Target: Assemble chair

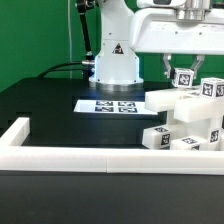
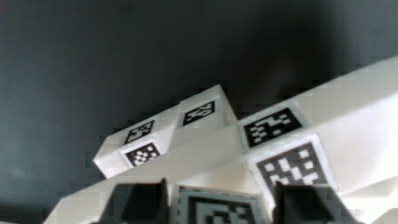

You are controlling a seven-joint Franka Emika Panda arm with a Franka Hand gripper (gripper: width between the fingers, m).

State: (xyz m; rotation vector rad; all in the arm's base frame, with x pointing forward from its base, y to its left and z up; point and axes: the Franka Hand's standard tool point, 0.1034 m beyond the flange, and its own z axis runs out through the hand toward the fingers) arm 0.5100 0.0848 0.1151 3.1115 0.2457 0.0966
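While the arm hangs at two o'clock in the exterior view, the hand (image 1: 178, 72) is clamped on a tagged white cube (image 1: 184, 79) atop the chair (image 1: 188, 118), which stands on the dark surface (image 1: 50, 105) at four o'clock. The marker board (image 1: 112, 104) lies flat just beside it, behind the white border rail (image 1: 90, 156).

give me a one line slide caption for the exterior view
Panda arm's gripper closed on a tagged white chair part, above the partly built chair, beside the marker board.
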